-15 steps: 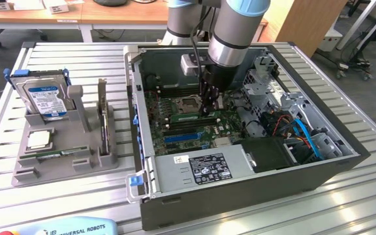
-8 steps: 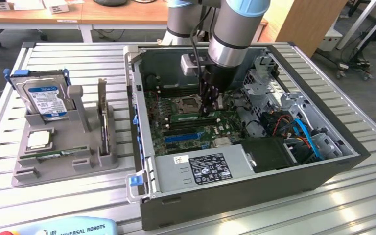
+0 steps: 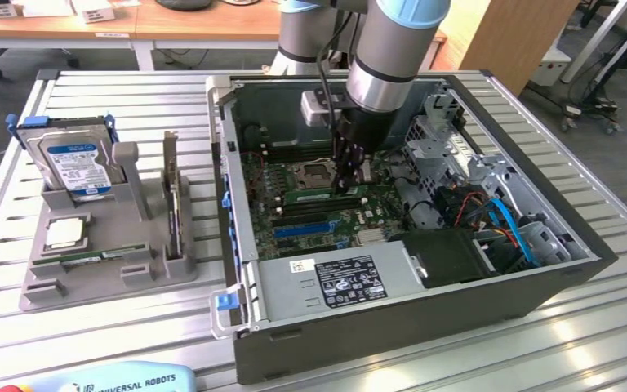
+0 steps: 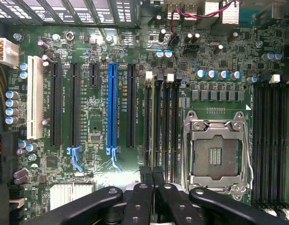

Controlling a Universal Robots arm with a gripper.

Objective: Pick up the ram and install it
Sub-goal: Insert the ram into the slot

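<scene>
The claw (image 4: 151, 172) was clamped shut on the ram (image 4: 150, 123), a long, thin green circuit-board stick standing edge-on among the black memory slots (image 4: 167, 126) beside the square silver processor socket (image 4: 218, 157), where a tilted push risked jamming or half-seating it.

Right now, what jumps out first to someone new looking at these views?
The grey-and-blue robot arm reaches down into the open grey metal computer case, mid-frame in the exterior view. Its black gripper hangs shut over the black memory slots, between a bright blue expansion slot and the empty silver CPU socket.
</scene>
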